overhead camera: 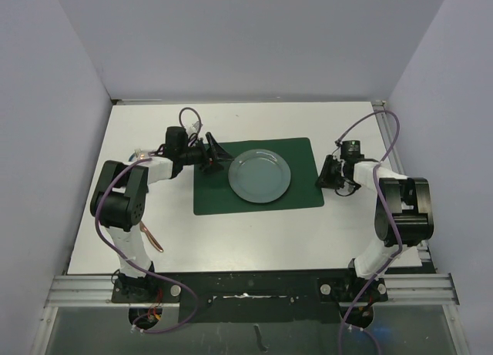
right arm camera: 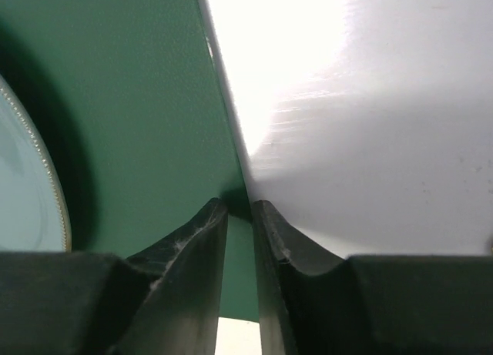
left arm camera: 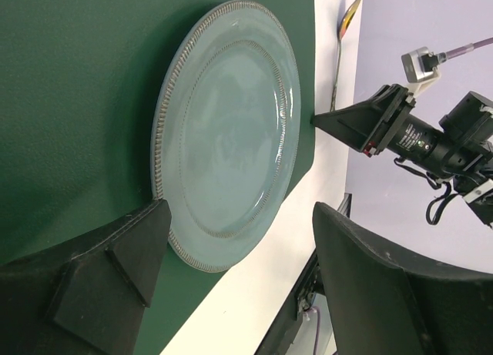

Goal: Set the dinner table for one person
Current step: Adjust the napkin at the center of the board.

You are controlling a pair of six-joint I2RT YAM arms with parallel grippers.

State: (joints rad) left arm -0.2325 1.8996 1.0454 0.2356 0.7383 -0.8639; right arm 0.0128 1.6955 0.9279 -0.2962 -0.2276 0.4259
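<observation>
A blue-grey plate (overhead camera: 259,175) lies on the dark green placemat (overhead camera: 296,151) in the middle of the white dinner table (overhead camera: 231,239). My left gripper (overhead camera: 215,156) is open and empty, low over the mat at the plate's left rim. In the left wrist view the plate (left arm camera: 227,132) lies just beyond the wide-apart fingers (left arm camera: 127,251). My right gripper (overhead camera: 323,179) is at the mat's right edge. In the right wrist view its fingers (right arm camera: 204,239) are nearly together on the placemat's edge (right arm camera: 139,101).
A copper-coloured utensil (overhead camera: 152,237) lies on the table by the left arm's base. A gold-tipped spoon (left arm camera: 344,31) lies on the table past the mat's right edge. A small object (overhead camera: 140,152) sits behind the left arm. Walls enclose the table on three sides.
</observation>
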